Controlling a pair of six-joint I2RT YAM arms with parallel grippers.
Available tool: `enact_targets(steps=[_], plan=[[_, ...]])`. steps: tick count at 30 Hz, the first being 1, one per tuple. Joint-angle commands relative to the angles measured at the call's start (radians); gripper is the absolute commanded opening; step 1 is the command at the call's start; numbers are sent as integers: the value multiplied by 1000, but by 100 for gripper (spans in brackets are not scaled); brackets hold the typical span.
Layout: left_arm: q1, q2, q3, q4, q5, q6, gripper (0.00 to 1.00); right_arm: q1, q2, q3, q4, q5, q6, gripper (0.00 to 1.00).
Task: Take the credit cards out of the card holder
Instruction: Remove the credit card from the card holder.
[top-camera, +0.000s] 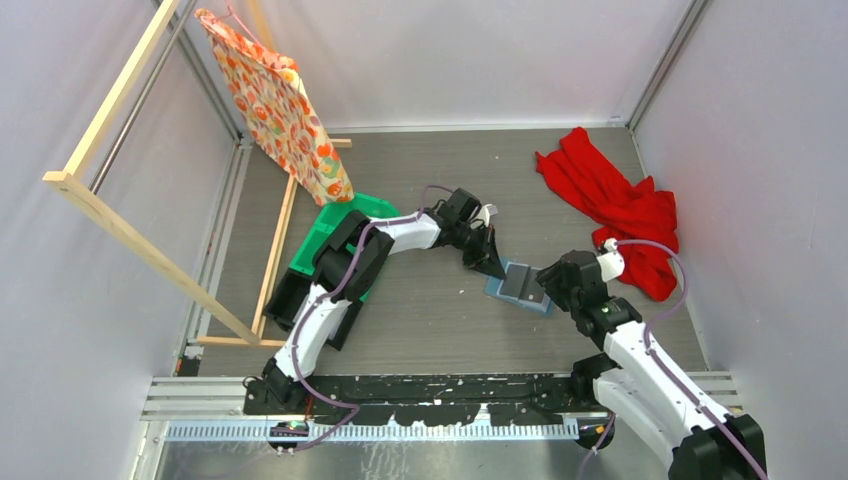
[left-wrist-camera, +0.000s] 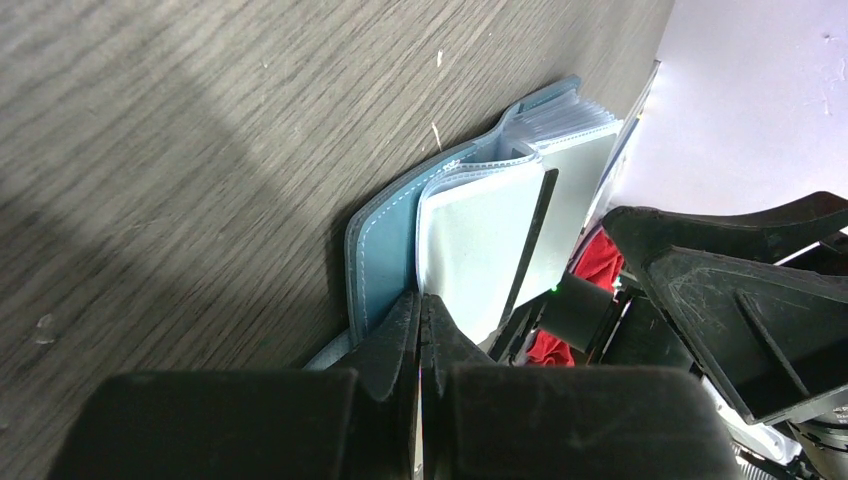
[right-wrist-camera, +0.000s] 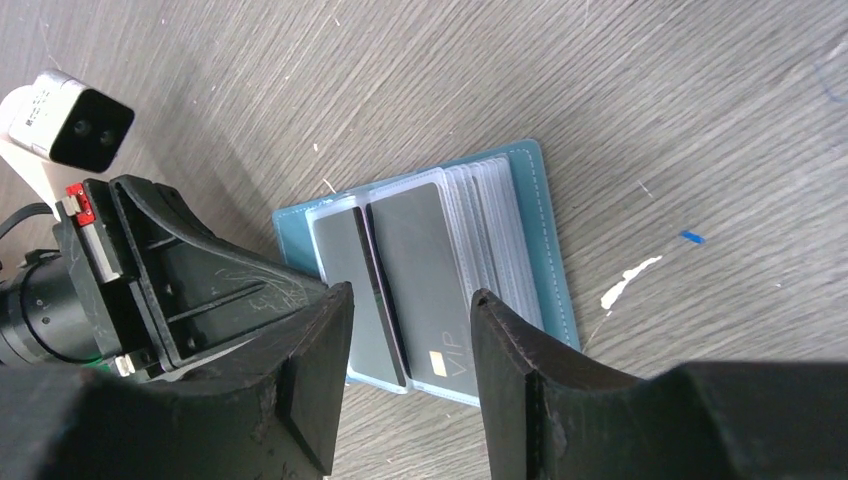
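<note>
Two stiff, slick credit cards (right-wrist-camera: 420, 260) sit in the soft card holder (right-wrist-camera: 553, 250) our closed left end effector (left-wrist-camera: 420, 315) pins; we'd pinch one edge with the half-parted right end effector (right-wrist-camera: 412, 295).

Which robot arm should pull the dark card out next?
Probably the right arm: its jaws stand open just over the dark VIP card in the card holder. The left arm has jaws shut, tips against the holder's edge, seemingly steadying it.
</note>
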Motion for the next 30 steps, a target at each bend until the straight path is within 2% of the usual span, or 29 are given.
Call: enact_targets(steps=[1,3,8,13,19,21,26,30], plan=[[-22,70,-8,-64,-65,34,1,4,-50,20,-16,41,-32,53],[-22,71,-4,-65,-64,37,0,4,-52,7,40,-20,-49,53],[-23,81,5,-67,-56,40,1,4,108,7,178,-164,-80,50],[-22,102,38,-97,-24,63,0,-27,216,-28,275,-240,-55,50],[-20,122,72,-124,15,87,1,-99,164,-68,248,-277,-50,54],[-19,130,82,-137,19,93,1,-128,153,-95,258,-335,-39,54],[-15,145,96,-138,41,93,1,-181,148,-182,366,-422,12,54],[-12,153,101,-141,55,95,1,-196,142,-225,450,-451,45,49]])
